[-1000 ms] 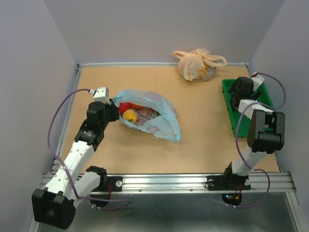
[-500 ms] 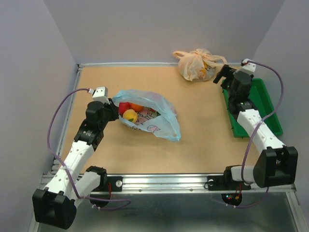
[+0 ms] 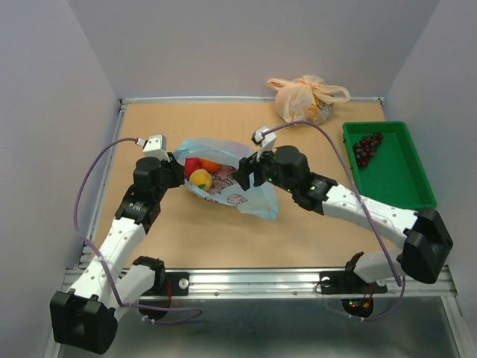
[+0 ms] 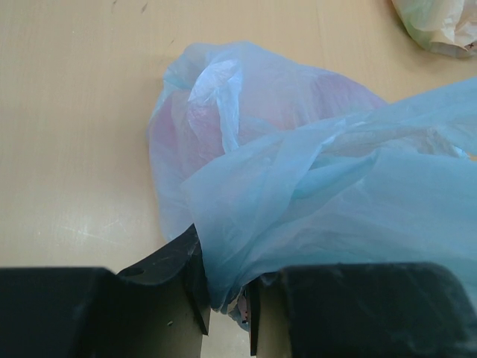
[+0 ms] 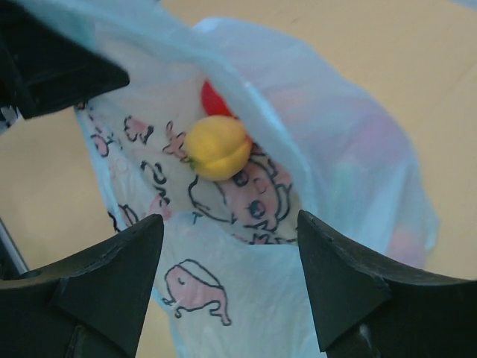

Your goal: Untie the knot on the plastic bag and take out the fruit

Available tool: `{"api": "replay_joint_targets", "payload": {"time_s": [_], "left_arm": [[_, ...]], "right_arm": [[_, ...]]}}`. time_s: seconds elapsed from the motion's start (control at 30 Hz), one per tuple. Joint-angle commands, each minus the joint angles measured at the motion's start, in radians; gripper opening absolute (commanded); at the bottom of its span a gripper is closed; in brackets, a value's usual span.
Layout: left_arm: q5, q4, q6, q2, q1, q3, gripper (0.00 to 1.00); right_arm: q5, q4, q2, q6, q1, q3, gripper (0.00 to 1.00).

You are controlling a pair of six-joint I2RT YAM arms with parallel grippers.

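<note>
The light blue plastic bag (image 3: 246, 192) lies open on the table's left middle, with a yellow fruit (image 3: 200, 177), a red fruit (image 3: 191, 165) and an orange fruit (image 3: 211, 165) showing in its mouth. No knot shows. My left gripper (image 3: 176, 170) is shut on the bag's left rim (image 4: 223, 276). My right gripper (image 3: 243, 173) is open and empty just above the bag; in the right wrist view the yellow fruit (image 5: 217, 146) lies ahead of its fingertips (image 5: 134, 246). The dark purple grape bunch (image 3: 367, 147) lies in the green tray (image 3: 399, 190).
A tied peach-orange bag (image 3: 304, 99) with fruit sits at the back edge, also at the top right of the left wrist view (image 4: 440, 26). The green tray stands at the right edge of the table. Grey walls enclose the table.
My right arm has swung from the green tray, leaving the grapes there, across to the blue bag's mouth. My left gripper has stayed on the bag's rim.
</note>
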Motion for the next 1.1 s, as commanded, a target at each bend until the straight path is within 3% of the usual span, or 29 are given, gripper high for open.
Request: {"api": "replay_joint_targets", "payload": {"time_s": [0.0,0.17,0.3,0.53,0.67,0.9,1.07], "left_arm": [[0.010,0.032,-0.070,-0.040,-0.014,-0.042,0.30],[-0.003,-0.001,-0.095,-0.063,-0.038,-0.075,0.30],[-0.030,-0.023,-0.091,-0.056,-0.072,-0.076,0.30],[-0.076,-0.038,-0.081,-0.028,-0.107,-0.070,0.30],[-0.084,-0.041,-0.067,-0.008,-0.107,-0.064,0.30],[-0.069,-0.057,-0.062,0.018,-0.107,-0.061,0.30],[-0.072,-0.061,-0.064,0.013,-0.107,-0.062,0.30]], "right_arm": [[0.018,0.066,0.094,-0.035,0.062,0.050,0.75],[-0.032,0.235,0.192,0.015,0.083,-0.017,0.63],[-0.029,0.323,0.318,0.055,0.117,-0.072,0.61],[-0.037,0.222,0.404,0.091,0.195,-0.120,0.61],[0.046,0.215,0.325,0.069,0.208,-0.125,0.62],[0.144,0.283,0.309,0.114,0.206,-0.030,0.76],[0.173,0.341,0.447,0.228,0.208,0.084,0.86]]}}
